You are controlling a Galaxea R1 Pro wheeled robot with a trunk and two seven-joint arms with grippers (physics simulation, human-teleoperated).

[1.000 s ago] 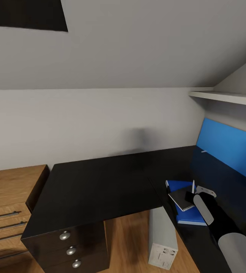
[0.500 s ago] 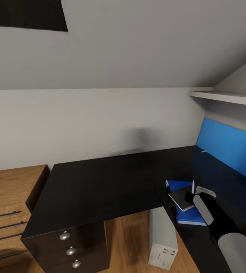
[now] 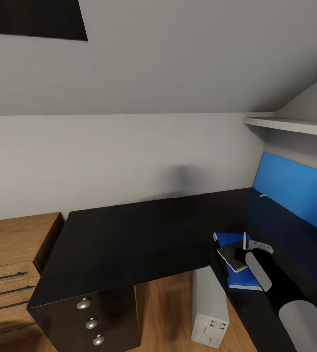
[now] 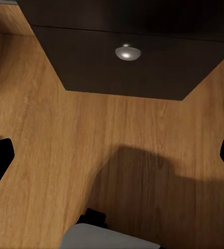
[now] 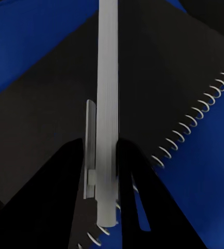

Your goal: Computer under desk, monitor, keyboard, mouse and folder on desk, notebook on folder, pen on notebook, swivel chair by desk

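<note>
The blue folder (image 3: 244, 280) lies on the right wing of the glossy black desk (image 3: 129, 239), with the dark grey notebook (image 3: 228, 255) on top of it. My right gripper (image 3: 241, 252) hovers just over the notebook, shut on the thin white-silver pen (image 3: 244, 239), which stands upright. In the right wrist view the pen (image 5: 108, 104) runs between my dark fingers (image 5: 65, 176) above the spiral-bound notebook (image 5: 50, 114) and the folder (image 5: 34, 36). The light grey computer (image 3: 208, 303) stands on the floor under the desk. My left gripper (image 4: 112, 155) hangs open over wooden floor.
The desk's drawer unit with round silver knobs (image 3: 83, 303) is at the lower left, one knob (image 4: 127, 52) seen in the left wrist view. A low light-wood cabinet (image 3: 11, 244) stands left of it. A blue wall panel (image 3: 295, 190) and a pale shelf (image 3: 290, 126) bound the right.
My right gripper has shifted slightly left and further over the notebook, carrying the pen with it. Everything else is as before.
</note>
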